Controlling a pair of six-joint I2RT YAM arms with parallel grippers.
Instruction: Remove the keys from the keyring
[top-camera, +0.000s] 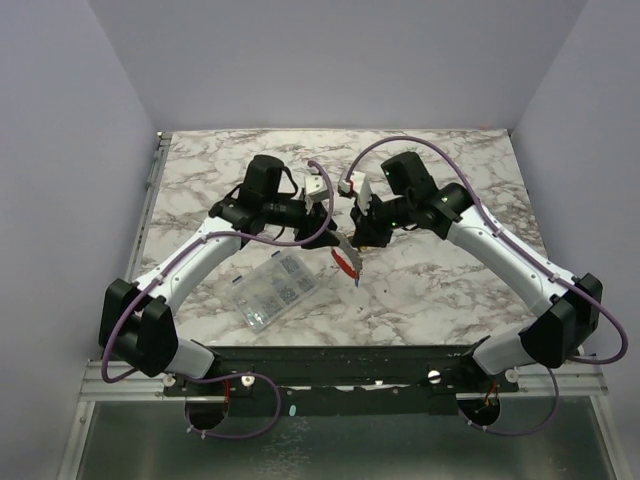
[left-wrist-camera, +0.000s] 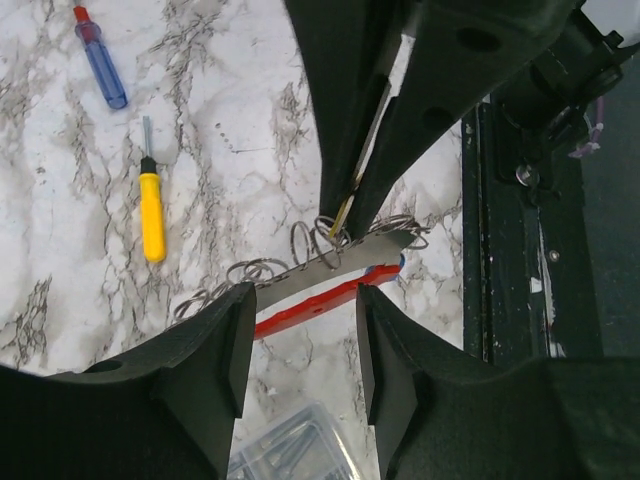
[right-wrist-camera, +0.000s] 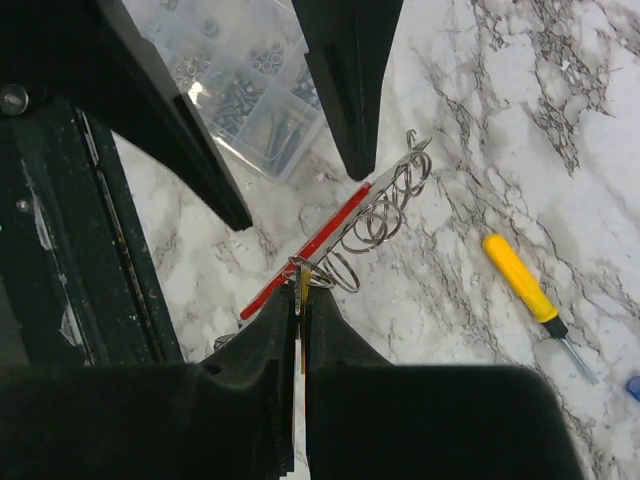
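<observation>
**A:** How did the right tool stand?

**B:** It was clenched, jaws pinched flat on a thin yellowish key, right where the key met the wire rings.

**A:** And the left tool?

**B:** It was released, jaws apart, one on each side of the keyring and its grey-and-red bar. I could not tell whether either jaw touched the bar.

**A:** So where was the keyring?

**B:** It was between the two tools, at the middle of the table. It looked lifted off the marble, hanging from that one pinch, though I could not be sure.

**A:** What worried you?

**B:** Mostly the open left tool. With nothing bracing the bar, I judged that a pull on the key would drag the whole keyring along rather than slide the key off its ring.

**A:** And the pinch itself?

**B:** It was narrow, on a thin edge. A twist could have let the key slip, and the keyring would then have dropped, perhaps towards the box close by.

**A:** Anything else?

**B:** The rings sat crowded together and looked springy. A hard tug might have snagged one on its neighbour, or pulled one open and bent it.
</observation>
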